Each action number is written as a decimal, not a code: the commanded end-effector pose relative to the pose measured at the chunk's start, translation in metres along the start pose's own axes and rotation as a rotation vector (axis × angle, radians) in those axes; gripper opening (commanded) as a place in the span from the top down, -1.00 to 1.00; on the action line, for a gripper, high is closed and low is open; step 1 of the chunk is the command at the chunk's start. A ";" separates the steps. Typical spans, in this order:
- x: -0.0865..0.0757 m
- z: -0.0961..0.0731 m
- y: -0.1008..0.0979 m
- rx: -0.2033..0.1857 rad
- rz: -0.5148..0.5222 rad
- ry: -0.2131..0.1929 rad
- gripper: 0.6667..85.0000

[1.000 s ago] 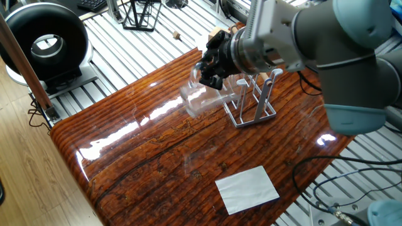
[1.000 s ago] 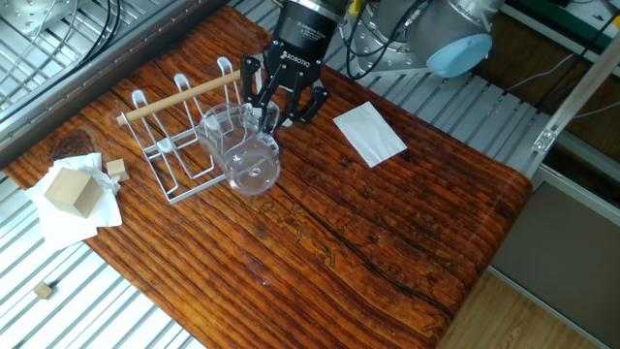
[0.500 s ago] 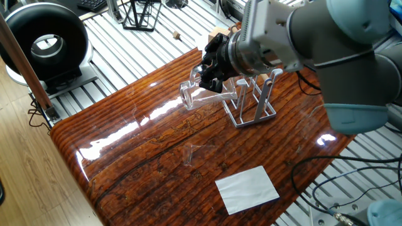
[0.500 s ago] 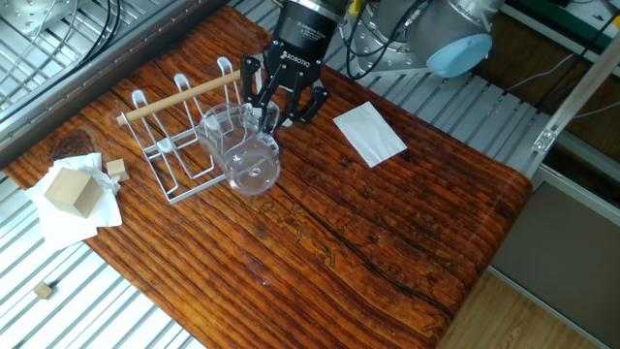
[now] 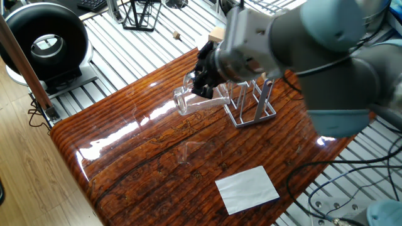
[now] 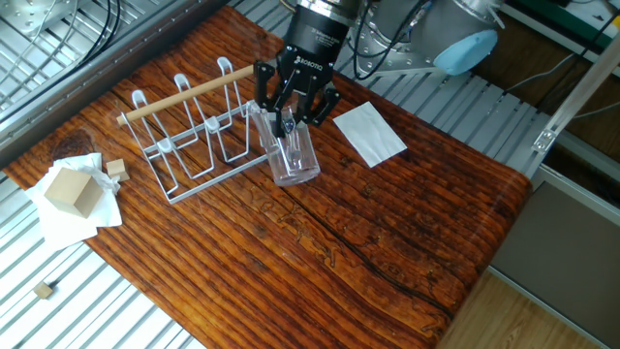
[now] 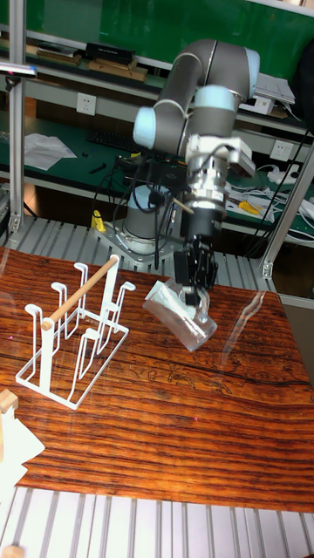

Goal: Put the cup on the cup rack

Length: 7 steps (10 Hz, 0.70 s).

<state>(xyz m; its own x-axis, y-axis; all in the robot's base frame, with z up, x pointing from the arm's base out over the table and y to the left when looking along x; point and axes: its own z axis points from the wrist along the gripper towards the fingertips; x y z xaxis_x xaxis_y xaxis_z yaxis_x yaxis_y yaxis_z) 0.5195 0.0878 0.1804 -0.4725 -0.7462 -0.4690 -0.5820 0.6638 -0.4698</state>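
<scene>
The black two-finger gripper (image 6: 294,113) is seen clenched on the handle of the cup (image 6: 290,155), a clear, colourless glass mug with a thick base. The cup is held tilted above the table (image 6: 407,223), mouth toward the gripper and base slanting downward, just beside the cup rack (image 6: 189,136) and apart from its pegs. In the tall fixed view the tilt is plainly shown and the cup (image 7: 180,316) is seen clear of the tabletop under the gripper (image 7: 194,288); in one fixed view much of the rack (image 5: 251,103) is hidden behind the blurred grey arm.

The rack is made of thin pale wire, with a rectangular base, upright looped pegs and one light wooden rod along its top. The table is a glossy, ridged reddish-brown wood slab.

One white paper sheet (image 6: 369,133) is seen near the table's edge past the gripper. Near the corner beyond the rack, two wooden blocks (image 6: 73,189) are laid on white paper.
</scene>
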 end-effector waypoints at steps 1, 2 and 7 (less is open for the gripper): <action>0.000 0.036 0.009 0.006 0.007 0.028 0.99; 0.000 0.046 0.011 0.023 0.002 0.037 0.99; 0.005 0.066 0.017 0.036 -0.019 0.036 0.99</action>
<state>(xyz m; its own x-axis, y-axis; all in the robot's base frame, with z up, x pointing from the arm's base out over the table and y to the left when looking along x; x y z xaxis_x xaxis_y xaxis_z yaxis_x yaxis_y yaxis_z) 0.5458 0.0978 0.1314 -0.4853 -0.7630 -0.4271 -0.5714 0.6464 -0.5056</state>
